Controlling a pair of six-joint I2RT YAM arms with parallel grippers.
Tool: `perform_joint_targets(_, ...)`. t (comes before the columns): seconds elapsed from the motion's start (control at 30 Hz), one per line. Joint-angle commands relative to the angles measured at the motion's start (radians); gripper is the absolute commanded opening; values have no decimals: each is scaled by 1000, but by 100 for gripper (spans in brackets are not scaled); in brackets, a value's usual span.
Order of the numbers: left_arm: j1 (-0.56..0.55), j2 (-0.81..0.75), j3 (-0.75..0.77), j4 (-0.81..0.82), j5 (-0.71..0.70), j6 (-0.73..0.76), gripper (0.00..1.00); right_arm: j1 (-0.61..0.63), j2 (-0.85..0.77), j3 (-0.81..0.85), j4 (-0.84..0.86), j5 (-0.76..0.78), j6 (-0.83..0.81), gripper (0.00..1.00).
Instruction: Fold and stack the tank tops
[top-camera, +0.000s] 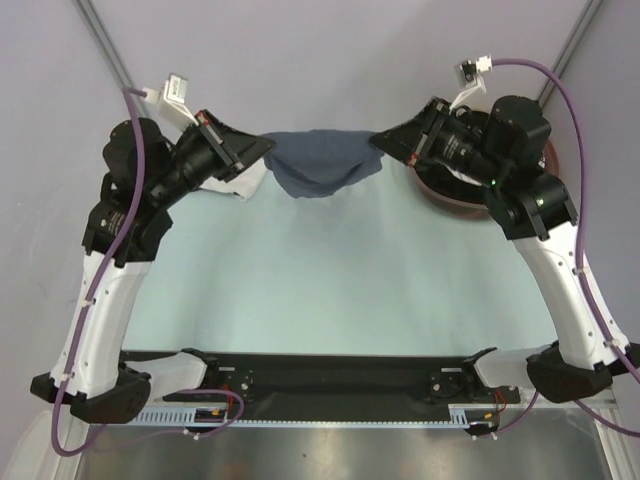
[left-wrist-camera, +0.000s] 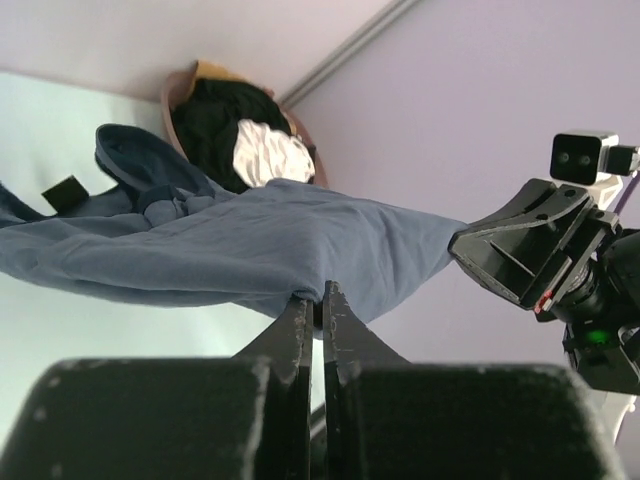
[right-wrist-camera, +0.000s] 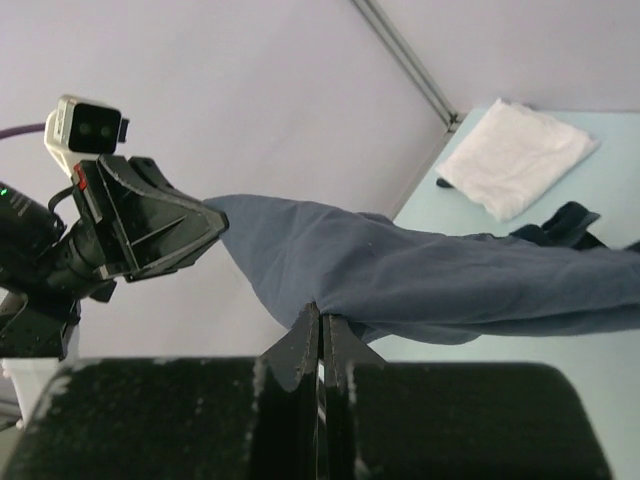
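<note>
The slate grey-blue tank top (top-camera: 322, 162) hangs stretched between my two grippers above the far end of the table, sagging in the middle. My left gripper (top-camera: 268, 150) is shut on its left edge; in the left wrist view the fingertips (left-wrist-camera: 318, 297) pinch the cloth (left-wrist-camera: 260, 240). The right gripper (top-camera: 378, 141) is shut on the other edge, and the right wrist view shows its tips (right-wrist-camera: 320, 315) biting the fabric (right-wrist-camera: 430, 270). A folded white tank top (right-wrist-camera: 515, 155) lies on the table at the far left, partly hidden under my left arm (top-camera: 243, 186).
A brown basket (top-camera: 438, 192) stands at the far right under my right arm, holding black and white clothes (left-wrist-camera: 215, 125). Pale green table surface (top-camera: 330, 280) spreads in front of the hanging top. Grey walls close in behind.
</note>
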Motion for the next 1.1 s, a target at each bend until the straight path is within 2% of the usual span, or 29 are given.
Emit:
perform_joint_targets(0.0,-32,-31,-39,50,9,-22,0,24,-65,-67,44,-1,7,0)
perform_joint_targets(0.2,-34,-41,-19,8,-4,-33,0,26,-84,-48,1,24,18,0)
perform_joint_targets(0.33,-28,13,10,4,12,-36,0,14,-37,1,-19,14,19,0)
perform_joint_targets(0.53,44,131,106,-8,74,-38,0,-83,75,47,31,-74,61,0)
perform_joint_targets(0.63,96,221,200,-22,111,-44,0,-120,164,125,60,-129,84,0)
perform_joint_targets(0.73,118,344,368,-63,146,-44,0,-138,261,229,90,-171,110,0)
perform_joint_targets(0.87,132,527,713,-96,209,-83,0,-181,439,505,42,-225,139,0)
perform_joint_targets(0.9,144,559,755,-90,226,-97,0,-192,471,562,32,-248,150,0)
perform_joint_targets(0.97,152,602,777,-55,252,-125,0,-206,534,668,21,-265,168,0)
perform_joint_targets(1.03,155,588,746,-44,241,-111,0,-216,533,632,33,-272,164,0)
perform_joint_targets(1.07,155,573,684,-42,233,-85,0,-216,504,595,42,-276,147,0)
